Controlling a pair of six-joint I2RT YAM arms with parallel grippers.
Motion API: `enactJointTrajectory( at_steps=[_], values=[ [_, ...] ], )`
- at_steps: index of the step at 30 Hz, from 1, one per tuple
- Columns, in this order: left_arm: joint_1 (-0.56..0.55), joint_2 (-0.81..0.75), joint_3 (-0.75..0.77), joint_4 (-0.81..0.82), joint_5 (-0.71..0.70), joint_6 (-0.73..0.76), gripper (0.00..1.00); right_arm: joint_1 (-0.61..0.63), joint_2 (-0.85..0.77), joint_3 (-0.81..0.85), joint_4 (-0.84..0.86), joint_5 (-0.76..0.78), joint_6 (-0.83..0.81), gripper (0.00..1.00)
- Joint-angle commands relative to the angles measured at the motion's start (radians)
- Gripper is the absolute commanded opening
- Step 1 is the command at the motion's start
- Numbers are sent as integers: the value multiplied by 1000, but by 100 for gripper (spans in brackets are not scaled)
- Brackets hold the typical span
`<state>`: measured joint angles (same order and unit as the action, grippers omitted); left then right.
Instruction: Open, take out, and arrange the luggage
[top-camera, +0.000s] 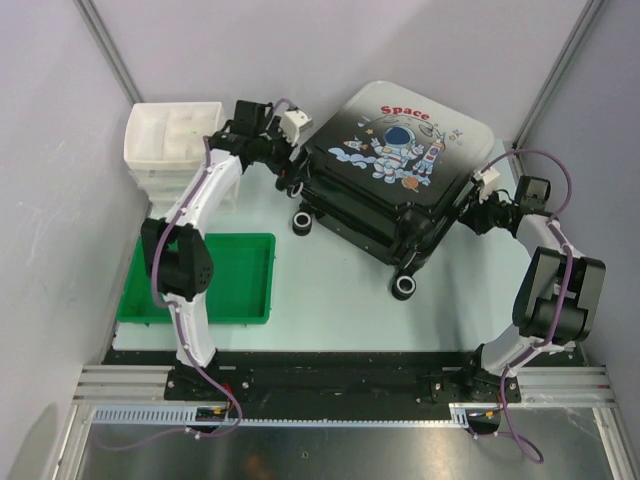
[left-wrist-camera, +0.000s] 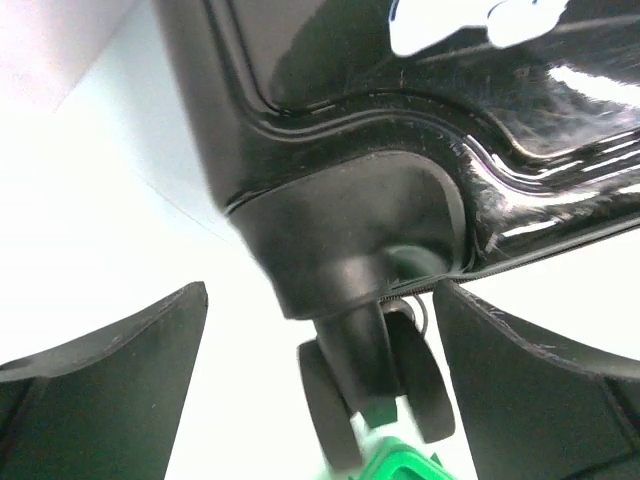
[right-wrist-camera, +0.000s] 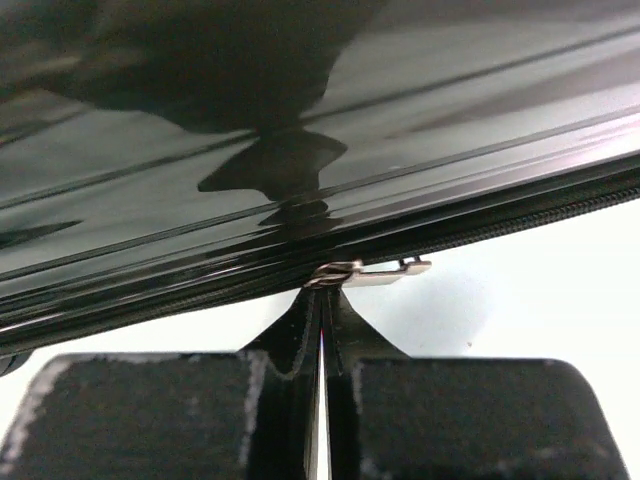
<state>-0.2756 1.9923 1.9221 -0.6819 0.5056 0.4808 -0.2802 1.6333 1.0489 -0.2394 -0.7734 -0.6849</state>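
- Pale green table (top-camera: 330, 290), grey walls around it.
- Near-left: green tray (top-camera: 235, 285).
- Middle toward the far-right corner: suitcase (top-camera: 400, 170) lying flat and closed, printed shell up, wheel end facing the near-left; long axis diagonal.
- Right gripper (right-wrist-camera: 322, 300) at the suitcase's right side, fingers pressed together. Zipper pull (right-wrist-camera: 365, 270) sits just ahead of the tips, with the seam running crosswise. Can't tell whether it is pinched.
- Right arm is nearer the zipper.
- Left gripper (left-wrist-camera: 320, 330) spread wide, empty, facing a corner wheel (left-wrist-camera: 370, 390).
- Far-left: white drawer box (top-camera: 170, 140).
- Readable: "Space", red, above the astronaut cartoon.
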Motion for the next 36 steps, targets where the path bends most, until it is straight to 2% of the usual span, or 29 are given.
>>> enactJointTrajectory(
  at_steps=[1,5,7,9,12,13,14,17,22,27,30,32,36],
  values=[
    [27,-216,-10,79,62,-84,100,-19,-76,8,-121,-121,-102,0],
    [30,-346,-110,79,60,-67,100,-39,-101,7,-299,-113,-243,0],
    [30,-421,-165,79,70,-71,100,-60,-105,8,-371,-99,-288,34],
    [13,-478,-208,77,74,-85,100,-114,-108,7,-353,-105,-234,69],
    [-69,-547,-270,78,-31,-152,100,-145,-119,-9,-215,-67,-80,79],
    [-103,-562,-297,77,-133,-181,100,-146,-125,-16,-169,-41,-30,80],
    [-169,-587,-316,81,-174,-185,100,-146,-131,-27,-128,-34,5,82],
    [-259,-618,-382,102,-239,-243,100,-119,-154,-75,27,-10,123,82],
    [-324,-641,-426,157,-285,-411,100,-13,-182,-196,302,66,208,80],
    [-393,-629,-399,173,-401,-475,100,82,-173,-309,575,251,202,67],
    [-431,-630,-393,199,-424,-508,100,118,-155,-348,675,322,177,64],
    [-485,-626,-394,203,-446,-510,100,121,-150,-360,738,330,177,61],
    [-605,-599,-400,208,-582,-521,100,122,-165,-372,776,327,183,52]
  ],
)
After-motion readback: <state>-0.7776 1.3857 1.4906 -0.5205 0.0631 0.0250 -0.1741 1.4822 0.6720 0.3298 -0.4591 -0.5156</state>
